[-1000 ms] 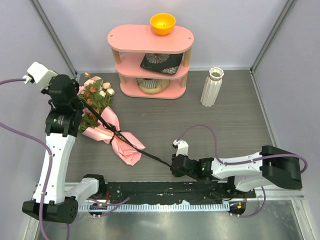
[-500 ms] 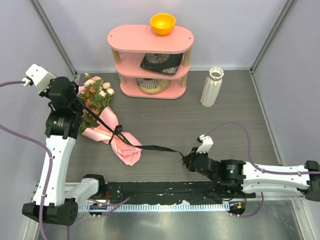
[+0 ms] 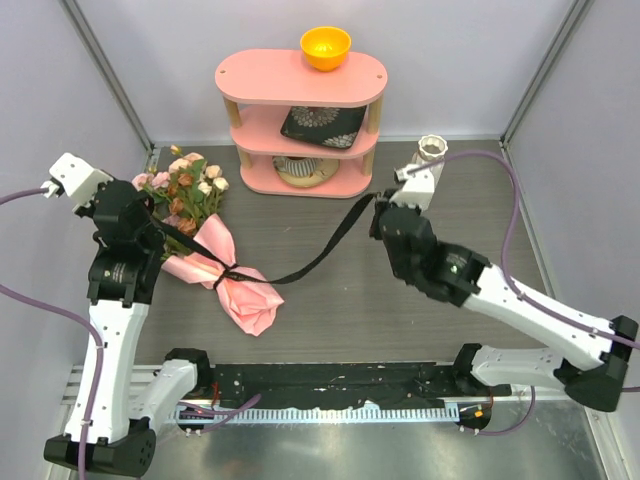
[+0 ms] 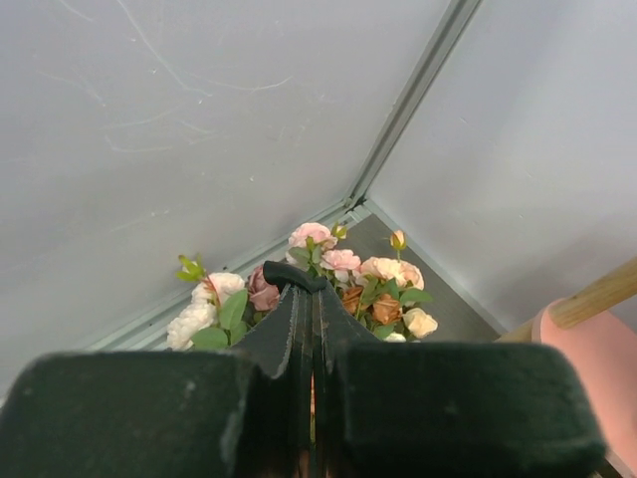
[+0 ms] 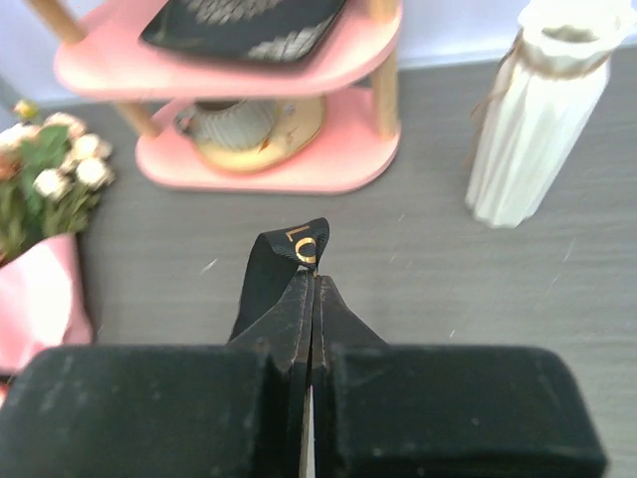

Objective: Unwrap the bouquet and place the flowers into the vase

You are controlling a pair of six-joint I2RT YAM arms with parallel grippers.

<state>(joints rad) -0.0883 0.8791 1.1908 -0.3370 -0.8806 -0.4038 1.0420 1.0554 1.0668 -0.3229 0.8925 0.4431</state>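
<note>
Right gripper (image 5: 312,284) is closed on one end of the black ribbon (image 3: 320,258), in front of the pink shelf (image 3: 300,80). The left gripper (image 4: 311,299) is closed on the other end, just beside the flowers (image 3: 190,185). The ribbon is tied around the bouquet (image 3: 215,265), which lies on the table (image 3: 330,320) at the left. The vase (image 5: 537,119) stands upright at the back right, well apart from the bouquet.

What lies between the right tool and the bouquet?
Only the black ribbon, stretched from the right tool to the bouquet above bare table; the top view shows it.
</note>
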